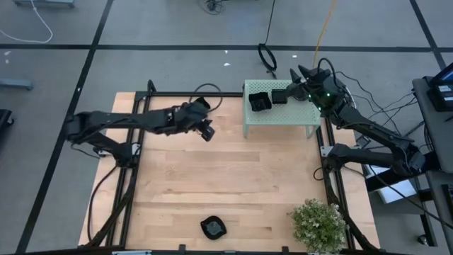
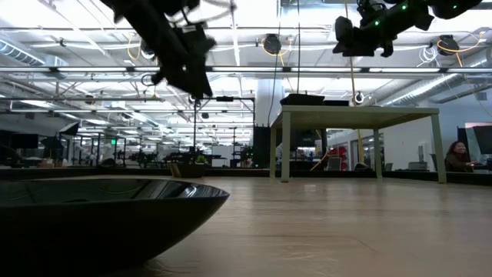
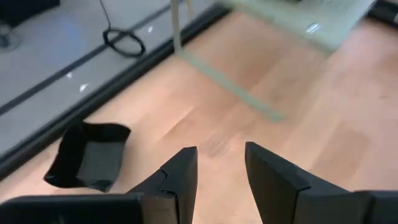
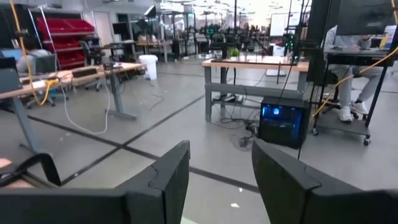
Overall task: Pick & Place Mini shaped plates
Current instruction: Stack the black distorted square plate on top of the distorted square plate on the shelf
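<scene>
While your left gripper hangs half-open and empty, a square plate lies beside its jaws; probably light, glossy, slippery, so pinch one upturned wall

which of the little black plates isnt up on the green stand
The flower-rimmed plate lying alone on the wood at the table's near edge, left of the plant. Another, a square one, lies by the far table edge under the left gripper. The other two plates sit on the pale green stand.

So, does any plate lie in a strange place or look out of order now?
One plate sits alone at the table's near edge, far from the two plates on the green stand. Another plate lies by the far table edge under the left gripper.
</scene>
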